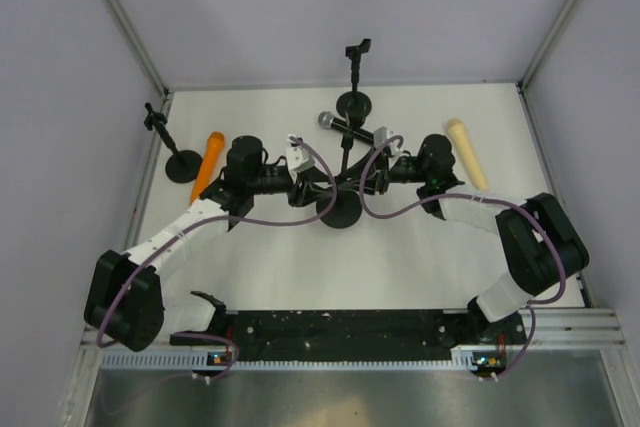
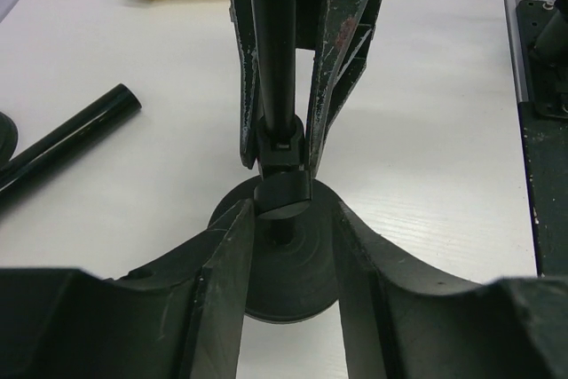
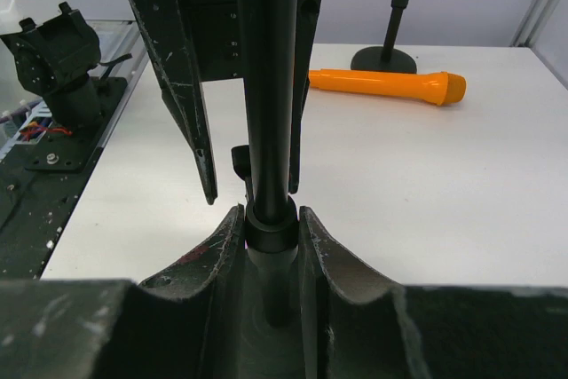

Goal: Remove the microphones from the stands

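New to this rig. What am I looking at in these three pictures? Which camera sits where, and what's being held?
These are two robot arms bolted at the near edge of a table, each ending in two-finger jaws. The large picture looks down from above and behind them, with the left arm on the left and the right arm on the right. The other two pictures come from a camera on each wrist, looking out along that arm's own jaws.

Both arms meet at the middle stand, with the black microphone lying on the table behind it. The right jaws are shut on the stand's pole. The left jaws straddle its joint well above the base, with a gap on one side.

Also on the table are an orange microphone, a cream microphone, a small stand and a tall stand.
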